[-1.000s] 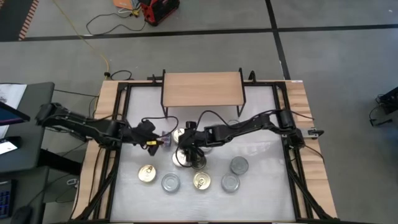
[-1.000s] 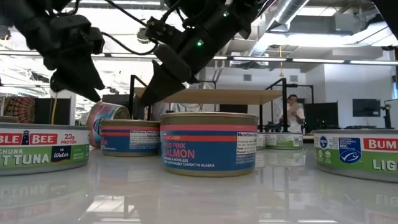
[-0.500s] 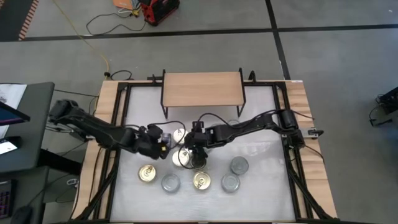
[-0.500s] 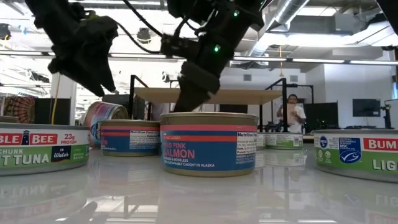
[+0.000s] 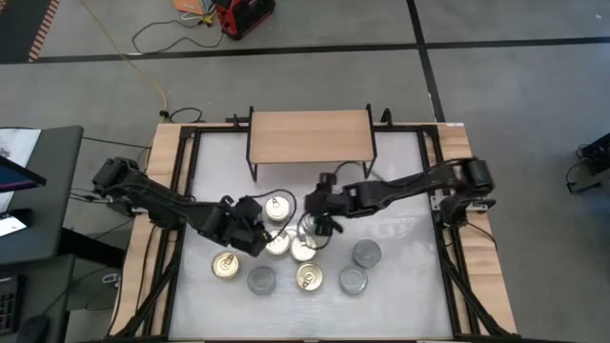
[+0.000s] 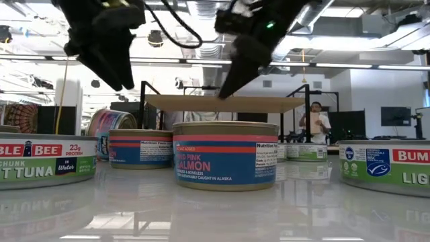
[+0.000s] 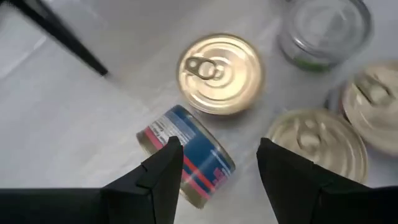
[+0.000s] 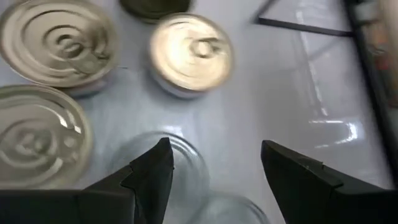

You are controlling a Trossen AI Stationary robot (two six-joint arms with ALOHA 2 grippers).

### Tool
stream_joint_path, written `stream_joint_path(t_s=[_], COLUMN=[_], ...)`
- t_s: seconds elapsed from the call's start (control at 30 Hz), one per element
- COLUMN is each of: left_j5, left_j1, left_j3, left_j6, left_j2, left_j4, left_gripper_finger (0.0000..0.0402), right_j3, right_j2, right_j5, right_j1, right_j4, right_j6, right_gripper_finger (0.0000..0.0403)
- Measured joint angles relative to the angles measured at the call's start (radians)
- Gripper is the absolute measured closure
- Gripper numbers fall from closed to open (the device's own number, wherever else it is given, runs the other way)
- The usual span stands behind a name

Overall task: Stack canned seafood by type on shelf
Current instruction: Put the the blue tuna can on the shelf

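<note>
Canned seafood [image 5: 309, 276] is all still sitting down on the white table [image 5: 400, 191], bunched up in front of the shelf [image 5: 310, 136], and the shelf board itself is staying bare, so no stacking is happening yet.

Starting on the left: the left gripper [image 5: 250, 234] is pushing in further than it was a second ago, moving off the table's left side and right up to the cluster. Its fingers are standing partly open with nothing between them. Through its wrist camera it's looking down on the tipped can [image 7: 186, 155], the one lying on its side with the blue and red label showing, just beside an upright gold-lidded can [image 7: 219, 73]. I'm guessing it's lining up on that tipped one, which is going to need righting before it stacks.

In the middle, the tins are looking like small flat rounds with pull tabs, some gold on top, some silver. From table height the nearest one, the salmon can [image 6: 225, 156], is standing upright with a blue label and red band, and tuna tins with green labels are sitting off to either side.

Over on the right, the right gripper [image 5: 321, 219] is backing away from the middle of the pile, where it was hovering a moment ago, and rising toward the shelf side. It's partly open too and carrying nothing, so it's looking like it's making room for the other arm.
</note>
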Motion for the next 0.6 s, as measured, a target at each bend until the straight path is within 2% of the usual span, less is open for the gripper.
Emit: stream_joint_path(t_s=[0.17, 0.37, 0.6], left_j5=[0.010, 0.038, 0.069], left_j1=[0.001, 0.016, 0.058], left_j3=[0.000, -0.001, -0.001], left_j6=[-0.098, -0.181, -0.232], left_j2=[-0.001, -0.001, 0.013], left_j4=[-0.044, -0.043, -0.068], left_gripper_finger=[0.0187, 0.0128, 0.0067], right_j3=[-0.110, -0.232, -0.363], right_j2=[-0.211, -0.435, -0.518], right_j5=[0.054, 0.060, 0.057], right_j1=[-0.005, -0.019, -0.002], right_j4=[0.006, 0.175, 0.231], right_j6=[0.004, 0.027, 0.024], right_gripper_finger=[0.0129, 0.0129, 0.0129])
